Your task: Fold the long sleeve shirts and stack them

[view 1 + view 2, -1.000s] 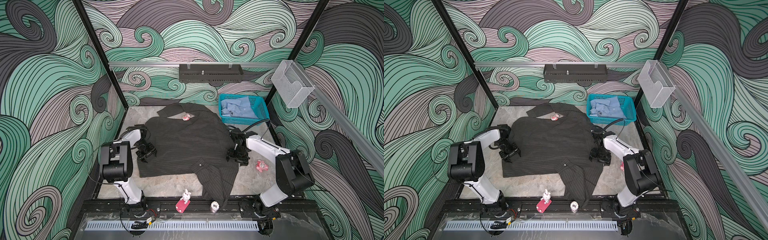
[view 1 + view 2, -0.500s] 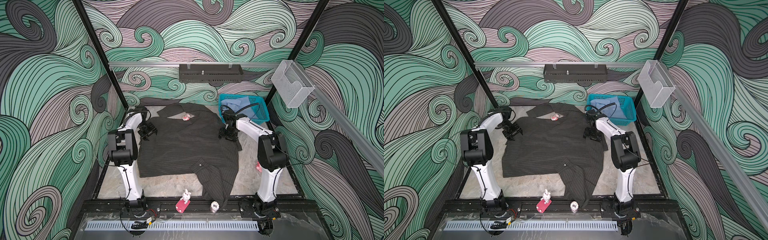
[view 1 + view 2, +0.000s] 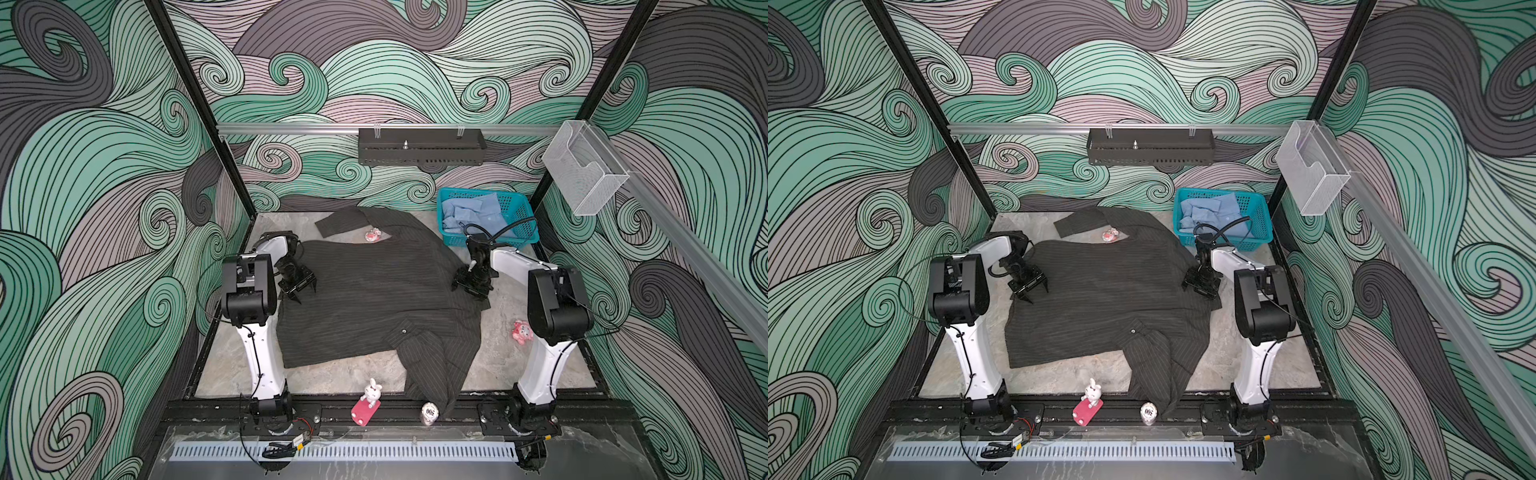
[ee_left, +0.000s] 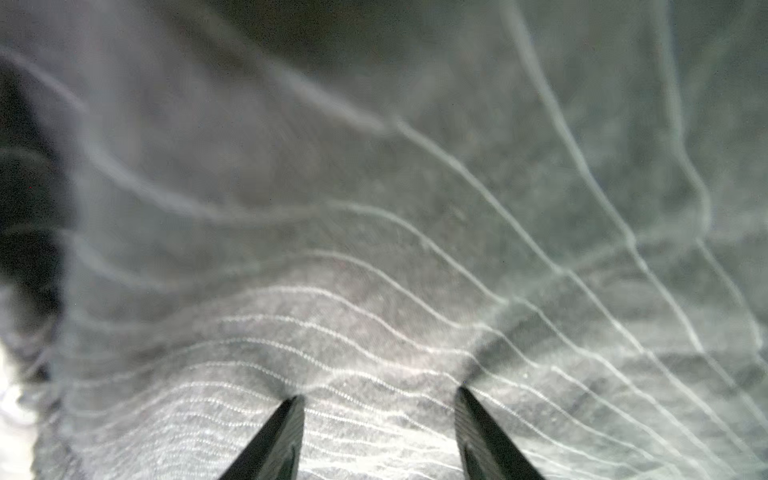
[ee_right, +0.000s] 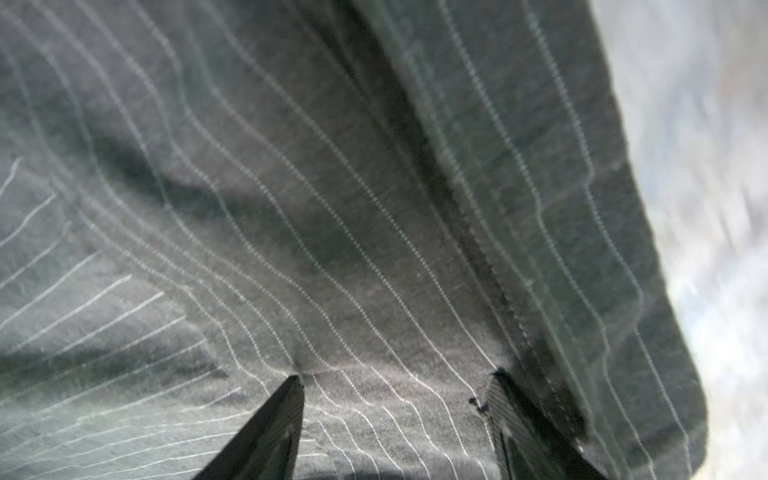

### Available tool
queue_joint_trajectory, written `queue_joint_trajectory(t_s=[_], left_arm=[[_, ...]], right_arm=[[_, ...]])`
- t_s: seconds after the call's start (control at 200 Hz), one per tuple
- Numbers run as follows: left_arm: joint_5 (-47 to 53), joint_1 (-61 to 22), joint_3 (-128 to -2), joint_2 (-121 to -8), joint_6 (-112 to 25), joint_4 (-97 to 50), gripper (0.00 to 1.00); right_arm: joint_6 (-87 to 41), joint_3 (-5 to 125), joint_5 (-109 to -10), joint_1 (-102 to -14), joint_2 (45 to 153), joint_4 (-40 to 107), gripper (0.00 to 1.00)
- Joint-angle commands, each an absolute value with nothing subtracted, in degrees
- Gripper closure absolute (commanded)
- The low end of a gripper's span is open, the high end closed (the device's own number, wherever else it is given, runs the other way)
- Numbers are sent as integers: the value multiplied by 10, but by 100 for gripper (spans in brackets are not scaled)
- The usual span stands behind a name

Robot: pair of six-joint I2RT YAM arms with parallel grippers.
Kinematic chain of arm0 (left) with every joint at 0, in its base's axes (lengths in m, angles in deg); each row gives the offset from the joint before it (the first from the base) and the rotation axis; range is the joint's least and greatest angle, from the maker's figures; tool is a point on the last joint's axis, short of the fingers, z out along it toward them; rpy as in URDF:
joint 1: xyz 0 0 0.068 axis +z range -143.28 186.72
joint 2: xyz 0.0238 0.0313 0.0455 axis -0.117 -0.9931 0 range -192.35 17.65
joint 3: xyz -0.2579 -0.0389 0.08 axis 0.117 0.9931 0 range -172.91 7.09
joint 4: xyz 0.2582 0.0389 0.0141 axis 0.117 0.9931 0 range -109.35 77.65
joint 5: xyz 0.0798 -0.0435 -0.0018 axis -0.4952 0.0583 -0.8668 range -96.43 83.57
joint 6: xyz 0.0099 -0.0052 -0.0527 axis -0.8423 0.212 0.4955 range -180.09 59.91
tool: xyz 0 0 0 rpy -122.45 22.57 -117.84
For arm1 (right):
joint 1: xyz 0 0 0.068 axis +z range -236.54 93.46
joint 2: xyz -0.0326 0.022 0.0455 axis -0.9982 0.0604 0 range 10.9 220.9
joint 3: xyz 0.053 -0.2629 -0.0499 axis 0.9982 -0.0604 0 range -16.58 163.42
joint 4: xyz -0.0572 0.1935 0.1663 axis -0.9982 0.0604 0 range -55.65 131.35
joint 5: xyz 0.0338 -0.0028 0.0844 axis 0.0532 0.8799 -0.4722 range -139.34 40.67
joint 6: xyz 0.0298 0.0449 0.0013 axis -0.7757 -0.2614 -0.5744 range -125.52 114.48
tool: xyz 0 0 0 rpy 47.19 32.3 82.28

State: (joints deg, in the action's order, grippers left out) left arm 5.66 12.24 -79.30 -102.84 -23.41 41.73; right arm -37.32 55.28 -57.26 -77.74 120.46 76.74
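Note:
The dark charcoal pinstriped long sleeve shirt lies spread on the table, with one sleeve trailing over the front edge. A small red and white toy shows at its collar. My left gripper is open, tips pressed onto the shirt's left side. My right gripper is open too, tips on the cloth beside a seam at the right side. The light blue shirt lies crumpled in the teal basket.
A pink toy lies on the table right of the shirt. A rabbit figure on a pink base and a small round white thing stand at the front rail. A black shelf and a clear holder hang on the walls.
Both grippers went from the shirt's middle sides toward the far shoulders, then came partway back to the front. The shirt's front left corner has moved a little toward the front.

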Motion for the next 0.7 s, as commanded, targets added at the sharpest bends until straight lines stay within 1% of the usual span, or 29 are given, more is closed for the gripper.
queue_joint_trajectory(t_s=[0.0,0.135,0.295,0.46,0.696], left_arm=[[54,128,-763,-1028,-244,414,39],[65,127,-786,-1002,-255,410,39],[58,127,-872,-1020,-265,436,38],[50,127,-951,-1104,-264,473,39],[44,127,-1032,-1196,-254,498,39]], right_arm=[[-386,497,-571,-781,1210,823,28],[-373,489,-574,-780,1168,816,27],[-364,554,-559,-778,1143,816,23],[-369,646,-552,-777,1211,834,25],[-385,725,-559,-764,1313,830,29]])
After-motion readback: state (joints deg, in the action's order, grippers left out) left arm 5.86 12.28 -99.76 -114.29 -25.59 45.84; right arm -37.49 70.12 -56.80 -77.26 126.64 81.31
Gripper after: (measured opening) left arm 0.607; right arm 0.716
